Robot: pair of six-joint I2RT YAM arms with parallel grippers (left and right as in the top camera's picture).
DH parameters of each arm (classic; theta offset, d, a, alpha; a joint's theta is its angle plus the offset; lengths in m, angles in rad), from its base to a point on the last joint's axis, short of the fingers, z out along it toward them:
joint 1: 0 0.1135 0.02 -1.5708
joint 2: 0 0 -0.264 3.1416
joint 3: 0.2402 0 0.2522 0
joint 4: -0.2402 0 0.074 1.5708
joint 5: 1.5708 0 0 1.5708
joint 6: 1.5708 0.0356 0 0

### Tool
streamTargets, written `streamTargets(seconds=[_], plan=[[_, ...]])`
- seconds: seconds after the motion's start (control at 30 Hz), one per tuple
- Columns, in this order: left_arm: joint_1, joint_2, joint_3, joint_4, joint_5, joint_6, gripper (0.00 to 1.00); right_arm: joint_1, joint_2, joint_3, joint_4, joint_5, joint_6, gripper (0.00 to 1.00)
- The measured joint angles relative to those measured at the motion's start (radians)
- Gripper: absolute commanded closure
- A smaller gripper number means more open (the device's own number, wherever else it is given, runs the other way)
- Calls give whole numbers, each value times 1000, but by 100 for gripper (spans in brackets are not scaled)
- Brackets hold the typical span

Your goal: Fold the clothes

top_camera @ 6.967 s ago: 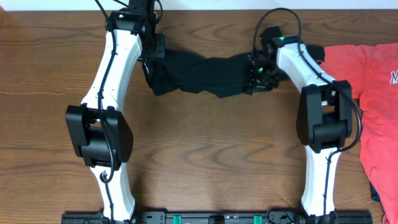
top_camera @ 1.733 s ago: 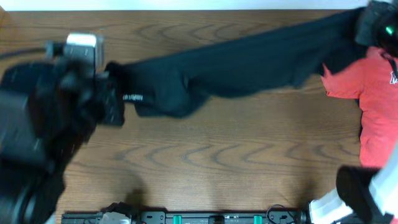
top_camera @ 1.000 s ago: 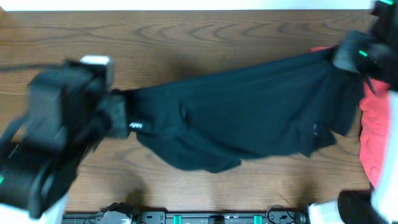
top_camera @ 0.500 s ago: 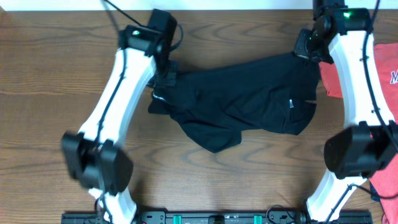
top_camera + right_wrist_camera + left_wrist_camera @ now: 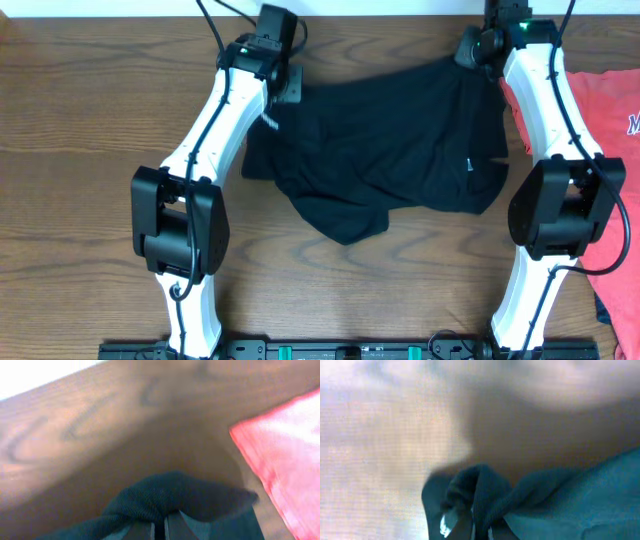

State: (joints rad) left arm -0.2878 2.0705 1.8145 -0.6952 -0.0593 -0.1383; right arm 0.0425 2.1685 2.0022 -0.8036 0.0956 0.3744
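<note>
Between the two claws, at the far side of the bench, the black garment lies spread, its long axis running claw to claw. The left claw and the right claw are each clamped on a top corner, and the rest drapes toward the robot's base.

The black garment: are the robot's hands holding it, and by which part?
Yes. The left hand pinches the black garment at its far left corner, the right hand at its far right corner.
</note>
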Motion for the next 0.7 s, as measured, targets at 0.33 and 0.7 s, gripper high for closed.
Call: streamTargets(seconds=[0.33,0.7], plan=[[92,0,0,200,-37,0,2,0,0,0,142,-29,-32,1],[125,0,0,-80,-24,-14,34,-2,-1,0,-107,-22,-39,1]])
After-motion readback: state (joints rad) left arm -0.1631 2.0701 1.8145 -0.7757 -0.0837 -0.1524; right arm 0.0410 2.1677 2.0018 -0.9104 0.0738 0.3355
